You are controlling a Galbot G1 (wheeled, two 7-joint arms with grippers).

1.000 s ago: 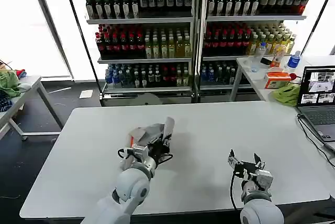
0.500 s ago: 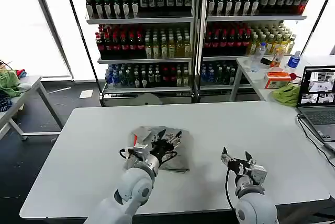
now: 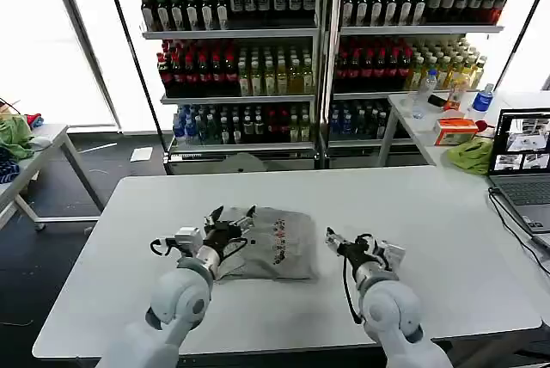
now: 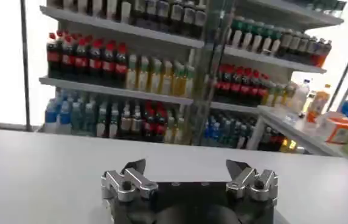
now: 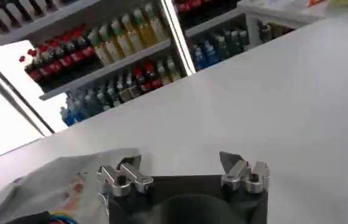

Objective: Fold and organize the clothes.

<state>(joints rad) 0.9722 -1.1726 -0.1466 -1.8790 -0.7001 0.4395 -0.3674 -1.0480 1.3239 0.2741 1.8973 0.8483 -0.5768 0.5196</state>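
Left end effector [image 3: 230,214]: lower centre-left of the head frame, fingers spread wide, empty, its tips at the left edge of the shirt [image 3: 273,243].

Right end effector [image 3: 345,242]: lower centre-right, fingers spread, empty, just beside the shirt's right edge.

Shirt: light grey, folded flat on the white counter [image 3: 412,213], lower centre of the frame, with a small multicoloured print facing up.

Left wrist view: spread fingertips [image 4: 130,172] over bare counter [image 4: 34,164], with bottle shelves [image 4: 137,67] beyond.

Right wrist view: spread end effector [image 5: 180,163] and the shirt [image 5: 64,182] with its print at lower left.

Head view, right edge: laptop [image 3: 522,157].
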